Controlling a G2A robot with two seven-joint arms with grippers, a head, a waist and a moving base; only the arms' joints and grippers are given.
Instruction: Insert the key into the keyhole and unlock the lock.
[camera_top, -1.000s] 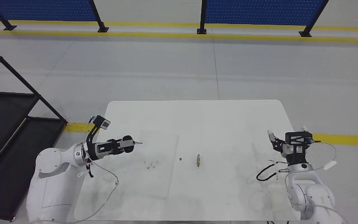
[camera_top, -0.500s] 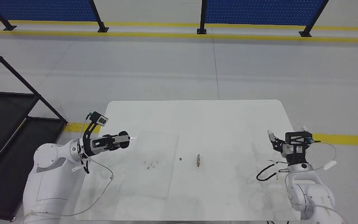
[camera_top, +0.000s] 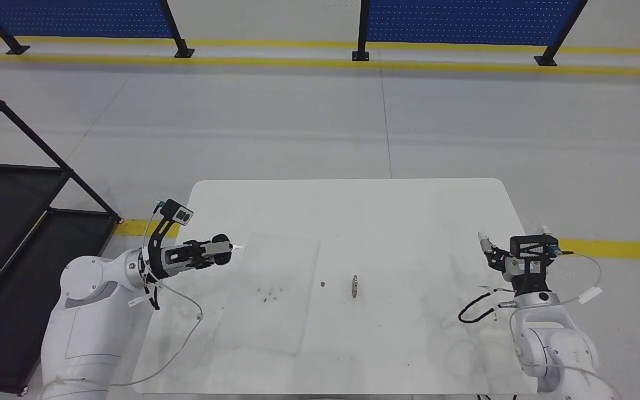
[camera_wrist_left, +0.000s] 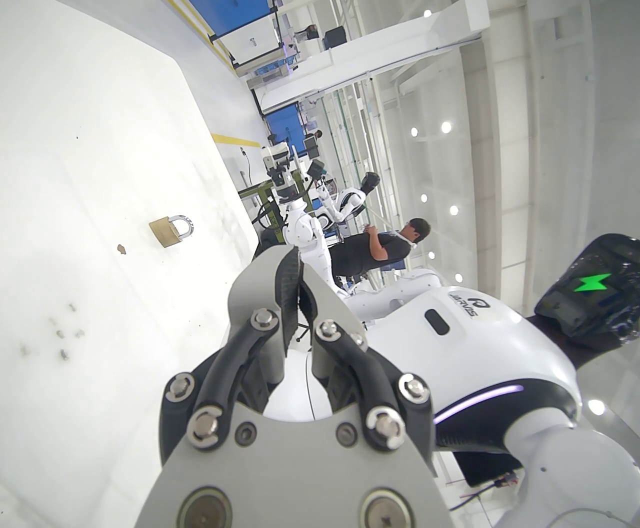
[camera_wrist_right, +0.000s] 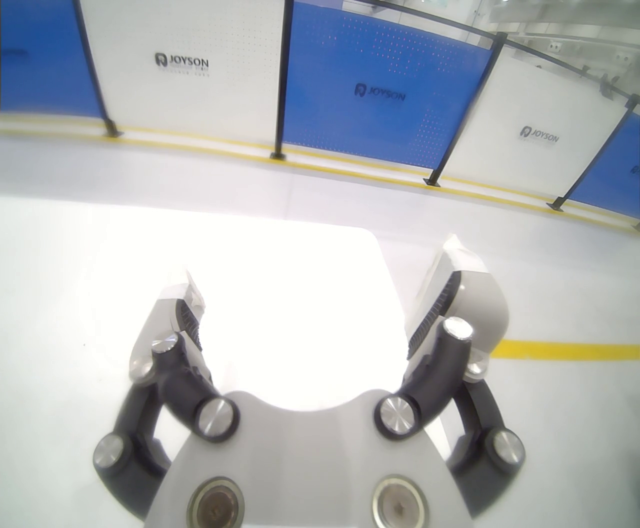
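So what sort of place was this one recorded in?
Probably an industrial robot test hall rather than a home: blue and white barrier panels fence the bay, yellow lines mark the smooth grey floor, and a plain white table holds a padlock.

Floor: pale grey and glossy (camera_top: 300, 120), crossed by a yellow line (camera_top: 280, 63) along the foot of the barrier; a second yellow stripe (camera_top: 600, 248) ran past the table's right side.
Barrier: blue perforated panels (camera_top: 460, 20) hung between black posts (camera_top: 364, 25) with splayed feet (the right wrist view showed white panels (camera_wrist_right: 200, 100) set between the blue ones).
Furniture: a white table (camera_top: 400, 215) with rounded corners; a black metal rack (camera_top: 40, 240) stood off its left side.
Ceiling: white beams (camera_wrist_left: 400, 40), with round lamps (camera_wrist_left: 444, 127) lit.
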